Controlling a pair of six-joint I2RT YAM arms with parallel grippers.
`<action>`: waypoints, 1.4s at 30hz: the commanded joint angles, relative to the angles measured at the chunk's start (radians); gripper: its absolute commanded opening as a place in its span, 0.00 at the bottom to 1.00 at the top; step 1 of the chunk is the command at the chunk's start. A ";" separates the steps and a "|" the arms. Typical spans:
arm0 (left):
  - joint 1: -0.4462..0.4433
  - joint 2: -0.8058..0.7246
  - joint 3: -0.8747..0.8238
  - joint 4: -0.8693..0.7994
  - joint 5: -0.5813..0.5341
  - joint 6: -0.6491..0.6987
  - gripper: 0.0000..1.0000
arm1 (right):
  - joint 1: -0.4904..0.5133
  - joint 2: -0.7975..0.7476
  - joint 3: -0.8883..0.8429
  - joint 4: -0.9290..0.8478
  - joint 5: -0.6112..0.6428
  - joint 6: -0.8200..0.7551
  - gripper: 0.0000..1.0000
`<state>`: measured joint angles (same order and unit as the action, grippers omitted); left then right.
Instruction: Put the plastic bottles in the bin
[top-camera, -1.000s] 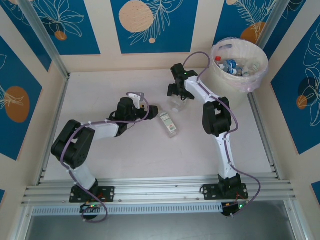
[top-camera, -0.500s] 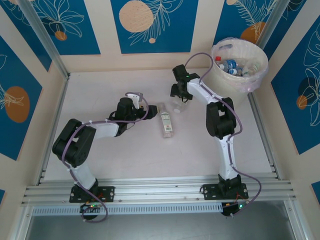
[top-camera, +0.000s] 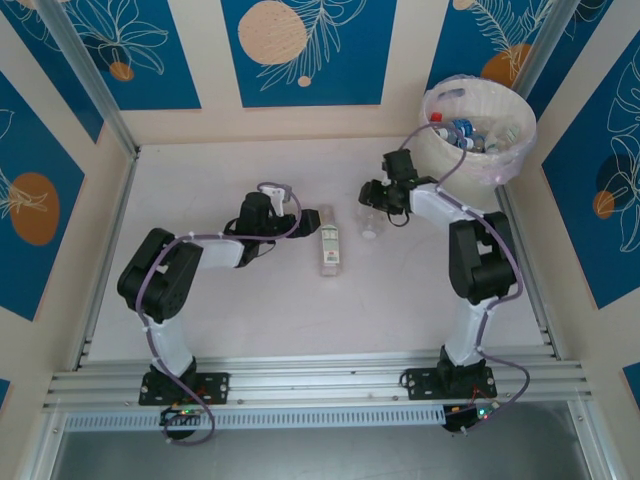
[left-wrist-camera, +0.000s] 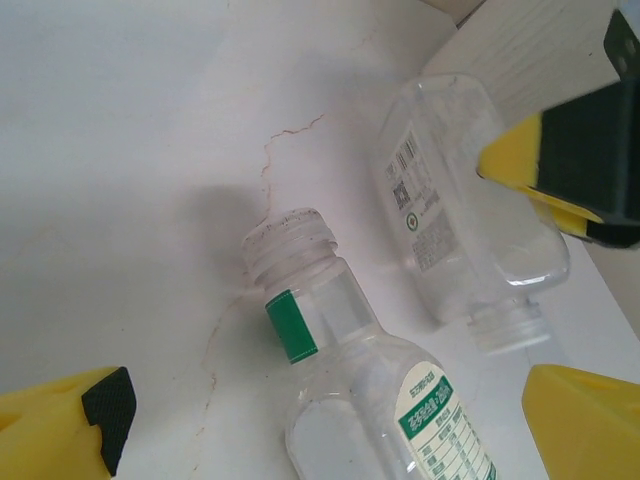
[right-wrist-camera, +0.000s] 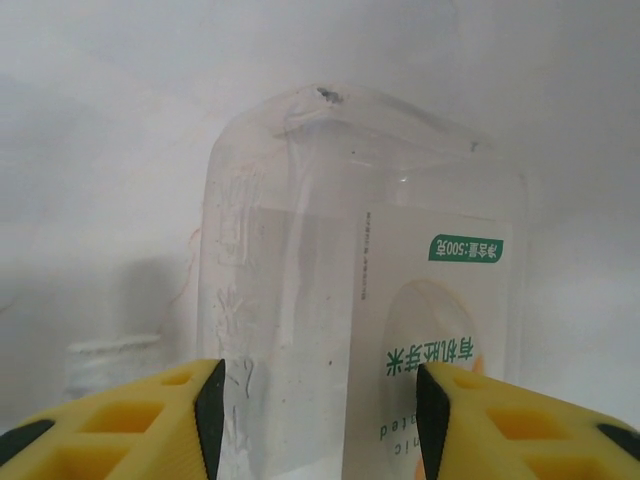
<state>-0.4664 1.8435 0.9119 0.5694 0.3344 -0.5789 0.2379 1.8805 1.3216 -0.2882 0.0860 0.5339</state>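
One clear square plastic bottle lies under the part-open right gripper mid-frame and should be raised above the rim of the round off-white lined bin at upper right before release, while the left gripper is spread over a green-banded bottle on the pale, crack-marked tabletop between blue-patterned walls.

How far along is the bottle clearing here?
Done: several bottles lie in the bin. In hand: nothing yet. Remaining: a green-banded bottle and another bottle lie on the table before the open left gripper.
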 joint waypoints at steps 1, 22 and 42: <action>0.009 0.000 0.021 0.021 0.023 -0.012 1.00 | -0.054 -0.043 -0.125 0.113 -0.240 0.044 0.51; 0.009 -0.013 -0.010 0.006 0.002 -0.003 1.00 | 0.003 -0.114 -0.061 -0.135 0.101 -0.090 0.98; 0.009 -0.087 -0.054 -0.052 -0.051 0.042 1.00 | 0.100 -0.285 0.107 -0.222 0.265 -0.261 0.33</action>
<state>-0.4664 1.7847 0.8703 0.5308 0.3008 -0.5598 0.3347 1.7313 1.4437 -0.5579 0.3485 0.3443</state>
